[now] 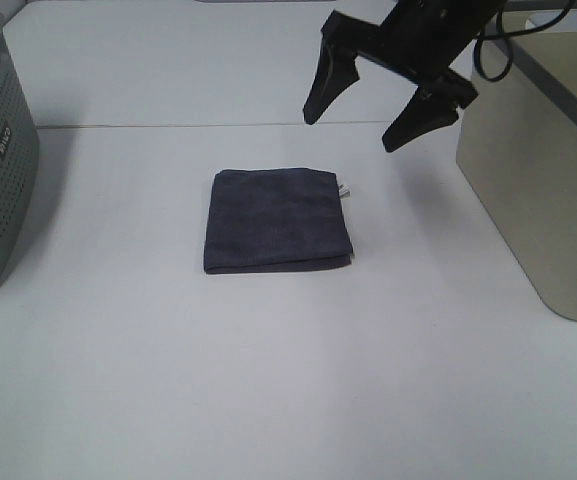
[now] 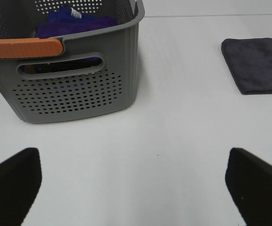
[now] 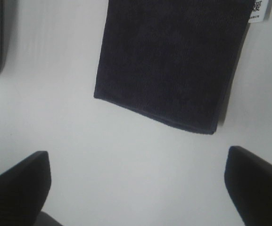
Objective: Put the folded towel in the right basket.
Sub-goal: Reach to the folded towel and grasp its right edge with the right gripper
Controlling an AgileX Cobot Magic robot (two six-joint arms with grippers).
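Towel place: the folded towel (image 1: 278, 220) lies flat on the white table (image 1: 268, 400), near its middle in the high view, and nothing touches it.
Towel direction: it is almost square, a little wider from 9 to 3 o'clock. Its edges run nearly parallel to the table's edges. The small white tag (image 1: 344, 190) sticks out at the 3 o'clock edge, near the far corner.
Towel material: dark charcoal terry cloth, soft and matte. The layers show along the 6 o'clock edge.
Right basket: the beige solid-walled bin (image 1: 543, 170) with a dark rim stands at 3 o'clock from the towel, well apart.
Right arm: the right gripper (image 1: 352, 131) hangs in the air at about 1 o'clock from the towel, tilted down toward it. Its black fingers are spread wide and hold nothing.
Left arm: the left gripper (image 2: 136, 183) is low over the bare table, also spread wide and empty.
Left basket: the grey perforated plastic basket (image 2: 74, 89) at 9 o'clock has an orange handle (image 2: 22, 47) and holds blue cloth (image 2: 74, 21).
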